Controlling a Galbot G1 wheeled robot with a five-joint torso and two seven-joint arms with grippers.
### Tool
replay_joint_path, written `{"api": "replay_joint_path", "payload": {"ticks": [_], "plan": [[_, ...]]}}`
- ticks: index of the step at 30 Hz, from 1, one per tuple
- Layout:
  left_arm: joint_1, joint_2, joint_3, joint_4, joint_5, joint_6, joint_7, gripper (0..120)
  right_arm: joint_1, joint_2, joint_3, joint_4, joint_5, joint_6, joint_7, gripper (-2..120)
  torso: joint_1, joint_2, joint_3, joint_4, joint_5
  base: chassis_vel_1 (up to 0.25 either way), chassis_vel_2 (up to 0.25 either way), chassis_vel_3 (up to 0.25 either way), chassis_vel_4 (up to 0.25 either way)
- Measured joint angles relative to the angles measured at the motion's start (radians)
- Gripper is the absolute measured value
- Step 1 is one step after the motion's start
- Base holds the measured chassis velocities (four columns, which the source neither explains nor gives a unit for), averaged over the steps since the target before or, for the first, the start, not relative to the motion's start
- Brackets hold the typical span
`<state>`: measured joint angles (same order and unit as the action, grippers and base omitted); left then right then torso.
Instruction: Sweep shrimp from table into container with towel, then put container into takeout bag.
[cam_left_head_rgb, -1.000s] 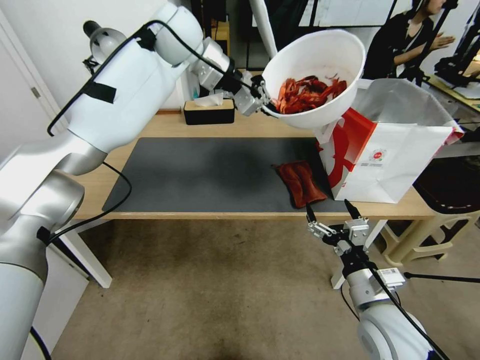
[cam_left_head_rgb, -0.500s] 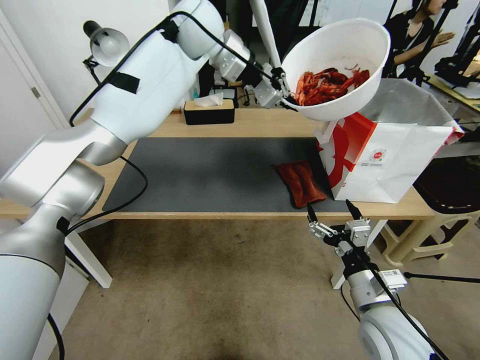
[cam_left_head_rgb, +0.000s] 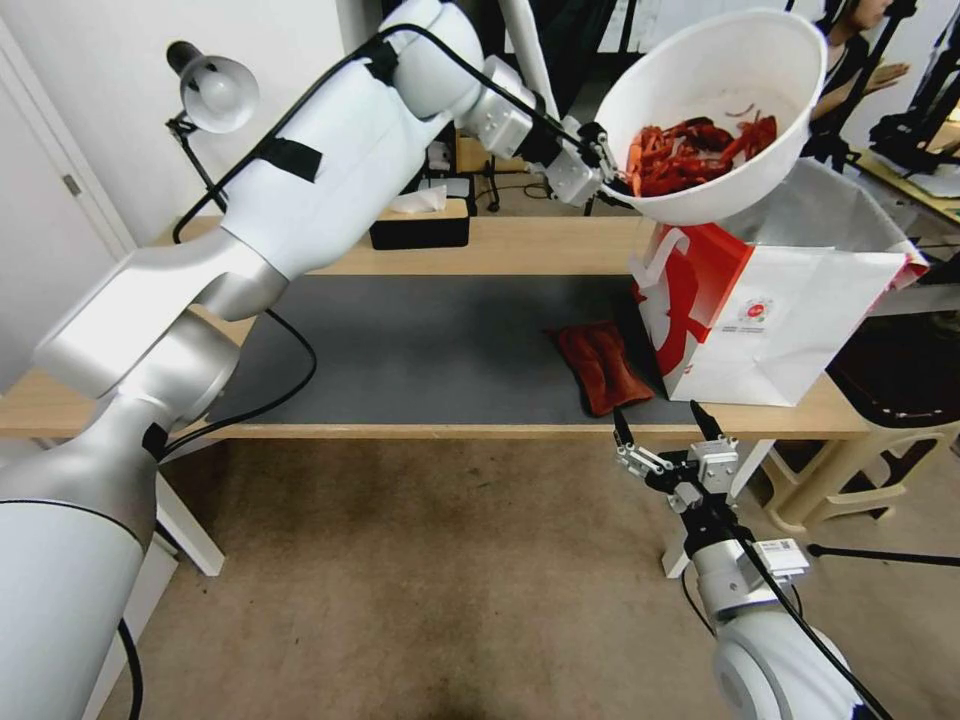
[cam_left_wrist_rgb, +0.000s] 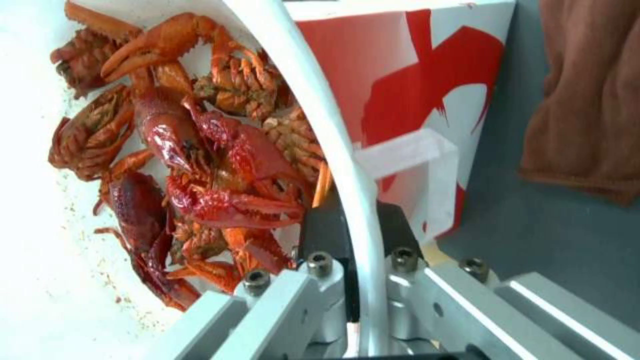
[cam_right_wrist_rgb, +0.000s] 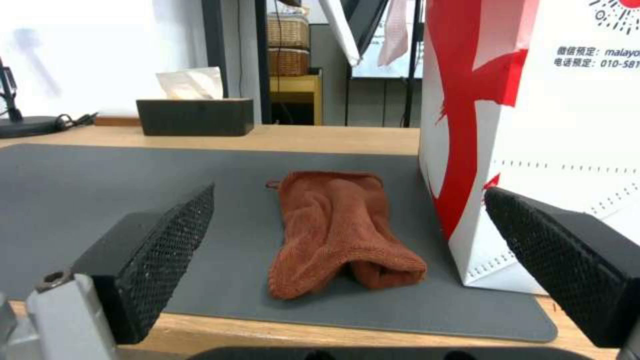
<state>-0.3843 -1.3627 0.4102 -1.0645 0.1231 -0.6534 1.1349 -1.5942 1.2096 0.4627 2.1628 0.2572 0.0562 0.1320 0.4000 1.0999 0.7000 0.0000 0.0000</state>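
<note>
My left gripper (cam_left_head_rgb: 612, 180) is shut on the near rim of the white container (cam_left_head_rgb: 720, 70), holding it high in the air, tilted, above the open takeout bag (cam_left_head_rgb: 790, 320). The shrimp (cam_left_head_rgb: 700, 152) lie heaped inside the container (cam_left_wrist_rgb: 40, 280); the left wrist view shows the shrimp (cam_left_wrist_rgb: 200, 165) close up, with the rim pinched between the fingers. The rust-red towel (cam_left_head_rgb: 603, 366) lies on the grey mat of the table (cam_left_head_rgb: 430, 345), left of the bag. My right gripper (cam_left_head_rgb: 660, 420) hangs open just in front of the table's near edge, facing the towel (cam_right_wrist_rgb: 340, 230) and bag (cam_right_wrist_rgb: 567, 125).
A black tissue box (cam_left_head_rgb: 418, 222) stands at the table's back edge, and a desk lamp (cam_left_head_rgb: 210, 90) at the back left. A plastic stool (cam_left_head_rgb: 880, 420) stands right of the table. A person sits in the room behind.
My left arm has lifted the container higher and carried it to the right, so it now hangs more over the bag's opening. The right gripper, towel and bag have stayed put.
</note>
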Motion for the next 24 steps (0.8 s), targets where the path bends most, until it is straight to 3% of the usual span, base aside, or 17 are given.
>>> {"api": "replay_joint_path", "payload": {"ticks": [6, 14, 24], "plan": [[-0.009, -0.018, 0.017, 0.009, 0.007, -0.001, -0.004, 0, 0.000, 0.003, -0.001, 0.001, -0.001, 0.000, 0.000, 100, 0.000, 0.000, 0.000, 0.0001, 0.0000, 0.000, 0.000, 0.000, 0.000], [-0.041, -0.110, 0.038, 0.074, 0.037, -0.015, -0.024, 0, -0.016, 0.003, -0.002, 0.003, -0.005, 0.009, -0.003, 100, 0.000, 0.000, 0.000, -0.0001, 0.0001, 0.000, 0.000, 0.000, 0.000], [-0.059, -0.184, 0.038, 0.144, 0.061, -0.025, -0.054, 0, -0.023, 0.005, -0.003, 0.013, -0.007, 0.010, -0.003, 100, 0.000, 0.000, 0.000, 0.0000, 0.0001, 0.000, 0.000, 0.000, 0.000]]}}
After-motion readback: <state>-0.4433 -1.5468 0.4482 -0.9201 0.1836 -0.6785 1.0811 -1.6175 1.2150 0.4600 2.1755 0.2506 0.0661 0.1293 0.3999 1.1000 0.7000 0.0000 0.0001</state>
